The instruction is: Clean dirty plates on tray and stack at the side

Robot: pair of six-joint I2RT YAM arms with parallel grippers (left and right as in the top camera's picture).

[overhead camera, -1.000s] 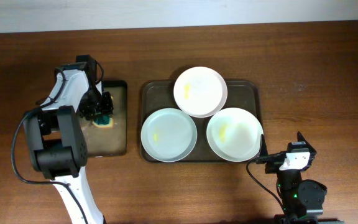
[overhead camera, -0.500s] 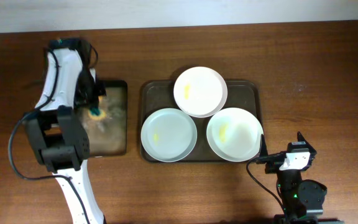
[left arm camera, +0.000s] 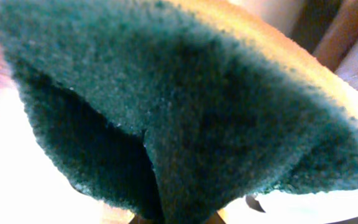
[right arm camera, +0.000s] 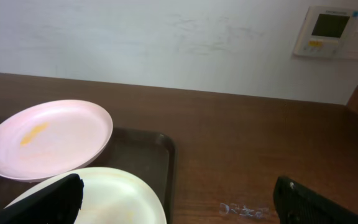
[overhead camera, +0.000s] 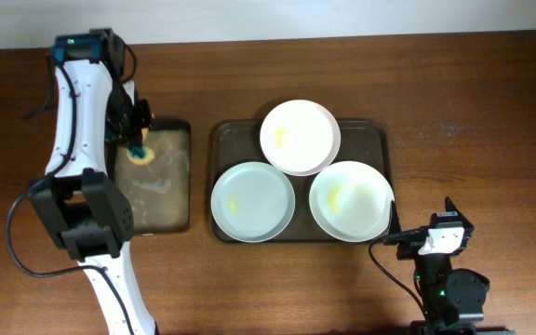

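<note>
Three white plates with yellow smears lie on the dark tray (overhead camera: 376, 132): one at the back (overhead camera: 299, 136), one front left (overhead camera: 252, 201), one front right (overhead camera: 350, 199). My left gripper (overhead camera: 136, 142) is shut on a green and yellow sponge (overhead camera: 141, 155) over the far end of the small black tray. The sponge fills the left wrist view (left arm camera: 185, 112) and hides the fingers. My right gripper (overhead camera: 421, 221) is open and empty at the table's front, just right of the tray. The right wrist view shows its spread fingers (right arm camera: 179, 205), the back plate (right arm camera: 48, 137) and the front right plate (right arm camera: 110, 196).
A narrow black tray (overhead camera: 156, 200) with pale wet smears lies left of the plate tray. Bare brown table stretches to the right (overhead camera: 473, 121). A wall with a control panel (right arm camera: 332, 31) stands behind the table.
My left gripper has moved toward the far end of the black tray with the sponge in it, the arm swinging left. The right arm and the plates have not moved.
</note>
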